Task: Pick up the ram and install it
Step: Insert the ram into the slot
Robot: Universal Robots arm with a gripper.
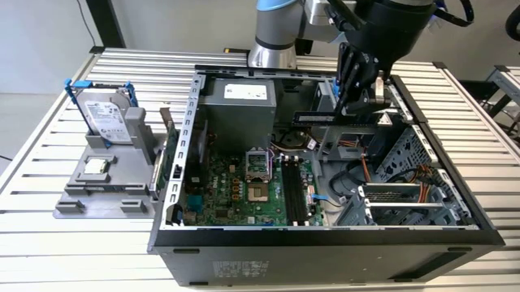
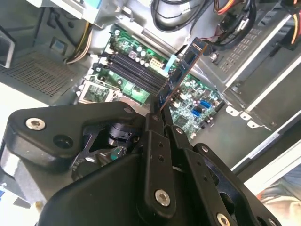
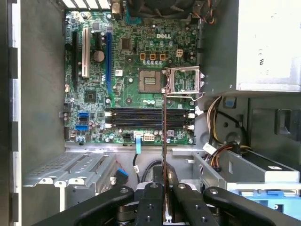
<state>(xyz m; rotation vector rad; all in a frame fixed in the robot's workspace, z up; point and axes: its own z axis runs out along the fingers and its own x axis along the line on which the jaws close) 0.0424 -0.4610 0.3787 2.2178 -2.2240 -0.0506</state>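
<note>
Pinching the ram edge-on, the fingers hide its near end above the motherboard.

Illegible print on hard drive and power supply labels; white logo on motherboard.

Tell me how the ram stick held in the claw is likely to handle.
The ram is probably stiff: it juts straight out of the claw without sagging. Likely light, since a pinch near its middle carries it. In the first wrist view the ram looks very thin edge-on, so sideways force might crack it.
</note>
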